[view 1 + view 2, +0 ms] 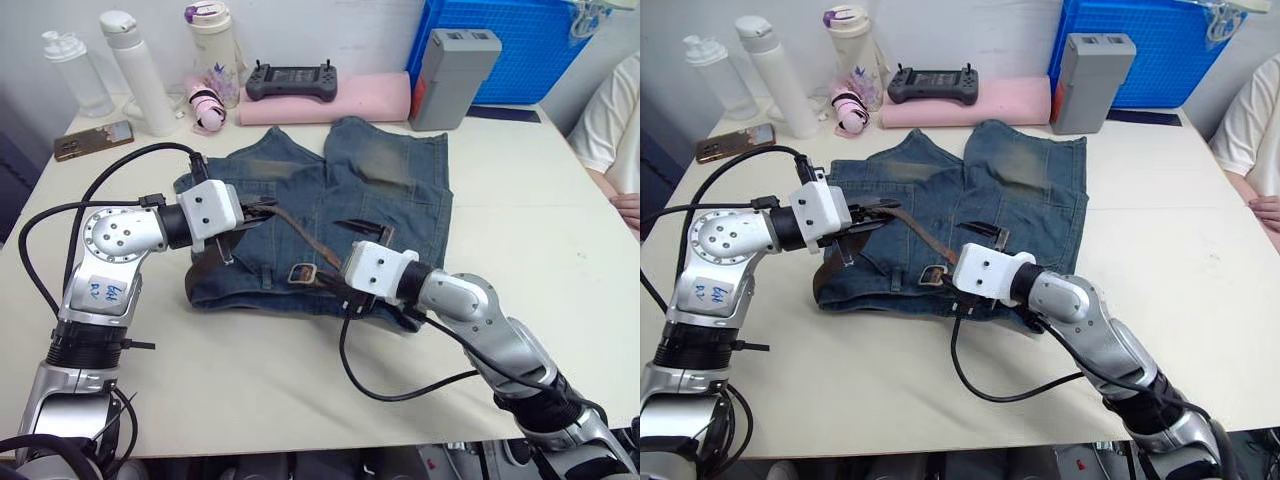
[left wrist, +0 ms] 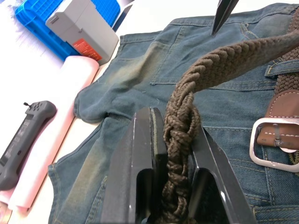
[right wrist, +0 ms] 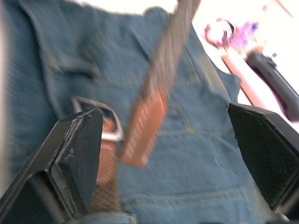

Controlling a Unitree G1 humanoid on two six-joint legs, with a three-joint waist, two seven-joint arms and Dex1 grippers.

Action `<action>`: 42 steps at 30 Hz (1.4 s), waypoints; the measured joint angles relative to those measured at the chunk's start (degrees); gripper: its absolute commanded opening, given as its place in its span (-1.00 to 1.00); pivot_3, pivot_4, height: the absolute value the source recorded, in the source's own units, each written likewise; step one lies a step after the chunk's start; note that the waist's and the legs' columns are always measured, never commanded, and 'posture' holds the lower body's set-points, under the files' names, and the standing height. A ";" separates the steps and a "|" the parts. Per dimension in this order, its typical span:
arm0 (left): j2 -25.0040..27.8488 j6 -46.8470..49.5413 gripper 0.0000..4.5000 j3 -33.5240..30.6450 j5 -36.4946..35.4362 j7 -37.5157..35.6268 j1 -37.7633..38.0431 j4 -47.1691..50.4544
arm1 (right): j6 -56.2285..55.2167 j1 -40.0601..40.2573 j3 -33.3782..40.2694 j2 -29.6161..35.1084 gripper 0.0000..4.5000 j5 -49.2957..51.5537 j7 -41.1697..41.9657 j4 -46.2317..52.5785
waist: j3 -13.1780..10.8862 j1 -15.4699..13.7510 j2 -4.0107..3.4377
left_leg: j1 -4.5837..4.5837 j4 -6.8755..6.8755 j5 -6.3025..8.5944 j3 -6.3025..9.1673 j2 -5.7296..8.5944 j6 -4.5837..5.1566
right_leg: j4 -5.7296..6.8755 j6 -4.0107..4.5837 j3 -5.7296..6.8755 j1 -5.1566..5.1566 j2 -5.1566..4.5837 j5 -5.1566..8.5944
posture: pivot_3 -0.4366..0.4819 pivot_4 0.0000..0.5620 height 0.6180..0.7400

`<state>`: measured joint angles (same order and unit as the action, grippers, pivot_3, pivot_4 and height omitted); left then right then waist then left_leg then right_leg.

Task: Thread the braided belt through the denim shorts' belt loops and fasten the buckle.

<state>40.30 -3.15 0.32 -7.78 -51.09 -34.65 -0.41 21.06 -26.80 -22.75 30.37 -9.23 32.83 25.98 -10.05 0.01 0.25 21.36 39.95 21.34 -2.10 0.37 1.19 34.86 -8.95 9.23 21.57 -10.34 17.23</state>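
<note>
The left gripper [image 2: 175, 186] is pinching the braided belt [image 2: 219, 65], its fingers pressed against the weave. From there the strap is running toward the right gripper [image 3: 163, 154], which is hanging spread wide and empty just above the belt's flat tip [image 3: 145, 126] and the buckle [image 3: 100, 119], over the denim shorts [image 1: 390, 200]; the right gripper is nearer both.

A pale table [image 1: 520, 250] holds denim shorts [image 1: 330, 215], three bottles [image 1: 135, 70], a phone [image 1: 93, 139], a pink roll [image 1: 330, 108], a grey box [image 1: 452, 78] and a blue crate [image 1: 535, 45].
</note>
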 measured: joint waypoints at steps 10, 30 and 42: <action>0.03 0.49 -0.95 0.02 0.64 0.41 0.04 -0.05 | -2.17 1.57 0.18 -1.72 -0.89 -4.26 -1.49 -1.18 | 0.00 0.09 0.00 | 0.00 0.01 0.00 -0.01 -0.01 0.00 | -0.01 0.00 0.00 0.00 0.01 0.00 | -0.05 -0.47 0.57; 9.79 42.23 0.66 -17.25 -35.38 -5.05 7.84 12.88 | -10.93 0.22 0.03 -1.25 -1.00 -14.37 -2.79 -6.72 | -0.05 0.24 -0.07 | -0.07 0.04 0.00 0.18 -0.22 -0.01 | 0.02 0.02 -0.18 -0.02 -0.01 0.01 | -0.05 -0.47 0.57; -4.09 58.65 0.66 -20.36 -100.96 39.42 33.86 20.97 | -25.16 -2.43 -1.43 -1.11 -1.00 -22.95 -8.00 -12.44 | -0.10 1.41 -0.13 | -0.20 0.06 0.03 0.93 -0.03 -0.07 | 0.42 0.08 -1.00 -0.20 0.04 0.04 | -0.05 -0.47 0.57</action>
<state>36.22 55.50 -20.05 -108.74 -11.67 -0.79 20.56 -4.10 -29.23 -24.17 29.26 -32.18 24.83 13.54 -10.15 1.42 0.12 21.16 40.01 21.38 -1.17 0.34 1.13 35.28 -8.87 8.23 21.37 -10.30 17.28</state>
